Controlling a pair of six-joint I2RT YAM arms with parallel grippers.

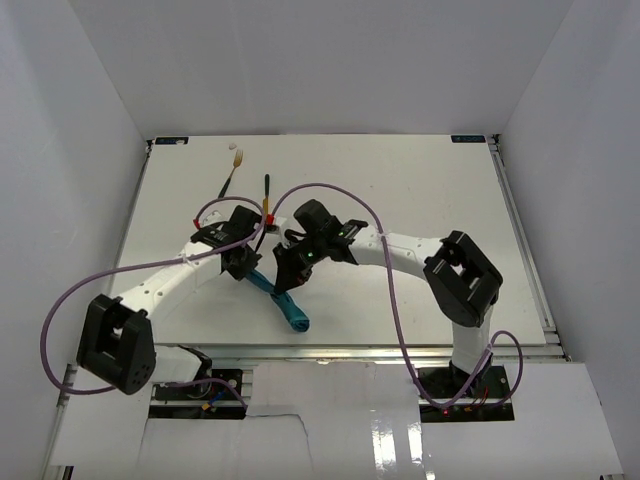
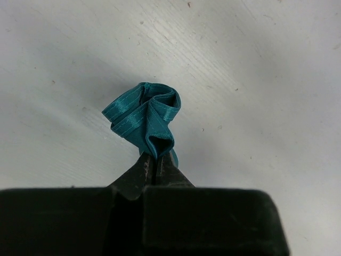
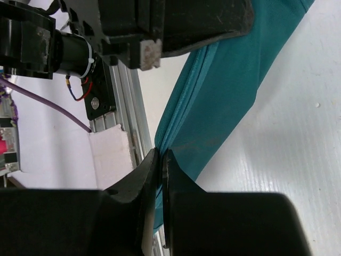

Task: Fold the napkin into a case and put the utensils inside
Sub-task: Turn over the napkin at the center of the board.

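The teal napkin (image 1: pixel 289 306) hangs bunched into a narrow strip between both grippers, its lower end resting near the table's front edge. My left gripper (image 1: pixel 245 268) is shut on one crumpled end of the napkin (image 2: pixel 144 114), with the cloth pinched at the fingertips of the left gripper (image 2: pixel 157 158). My right gripper (image 1: pixel 288 272) is shut on a hemmed edge of the napkin (image 3: pixel 229 90), which runs taut away from the right gripper (image 3: pixel 161 155). Behind the arms lie the utensils: the fork (image 1: pixel 230 175) at the back left and the knife (image 1: pixel 267 192) just right of it.
Purple cables (image 1: pixel 340 190) loop over both arms above the table's middle. An aluminium rail (image 3: pixel 120 90) and white foam run along the near edge. White walls enclose the table (image 1: pixel 420 180) on three sides. The left arm's wrist (image 3: pixel 176 21) hangs close above the right gripper.
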